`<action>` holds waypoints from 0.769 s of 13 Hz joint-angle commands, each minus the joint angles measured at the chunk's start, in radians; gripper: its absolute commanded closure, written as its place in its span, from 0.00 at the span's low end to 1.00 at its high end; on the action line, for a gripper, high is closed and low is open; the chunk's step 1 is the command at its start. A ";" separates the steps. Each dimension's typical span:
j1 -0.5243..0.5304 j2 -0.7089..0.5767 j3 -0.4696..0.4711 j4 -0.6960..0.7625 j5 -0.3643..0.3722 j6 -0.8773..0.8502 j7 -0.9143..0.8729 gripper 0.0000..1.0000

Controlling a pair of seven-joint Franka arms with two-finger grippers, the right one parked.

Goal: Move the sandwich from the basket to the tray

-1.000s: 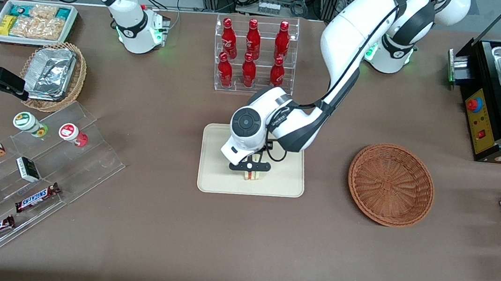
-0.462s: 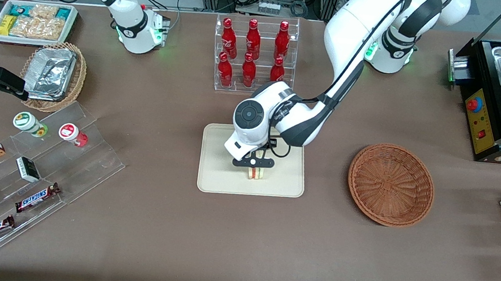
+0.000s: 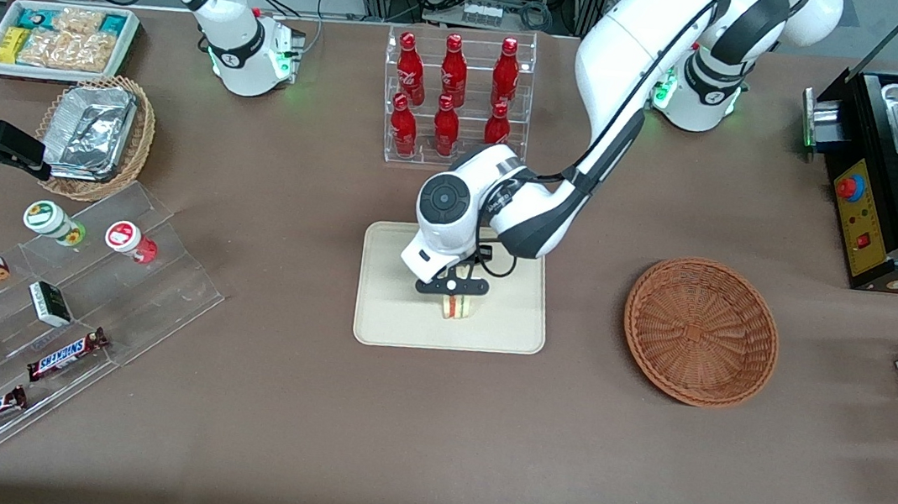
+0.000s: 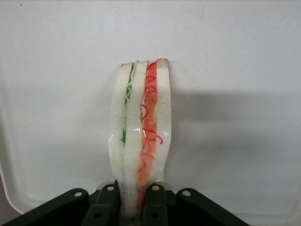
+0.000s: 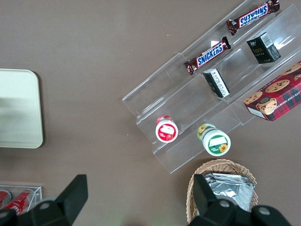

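Hand shifted over tray – slightly farther from front camera, bit toward parked arm's end. Sandwich carried along, fingers still clamped – height about unchanged.

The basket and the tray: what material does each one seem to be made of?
The basket looks like woven wicker, reddish-brown, with a visible weave spiralling out from its centre. The tray looks like matte cream moulded plastic or pulp, smooth, with rounded corners and a low rim; I cannot tell which. The gripper is above the tray, shut on the sandwich.
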 commanded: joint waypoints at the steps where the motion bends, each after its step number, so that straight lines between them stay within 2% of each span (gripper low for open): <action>1: -0.016 -0.033 0.018 -0.031 0.014 0.012 -0.023 0.00; 6: -0.015 -0.037 0.018 -0.022 0.018 0.006 -0.020 0.00; 10: 0.014 -0.109 0.019 -0.013 0.010 -0.029 -0.001 0.00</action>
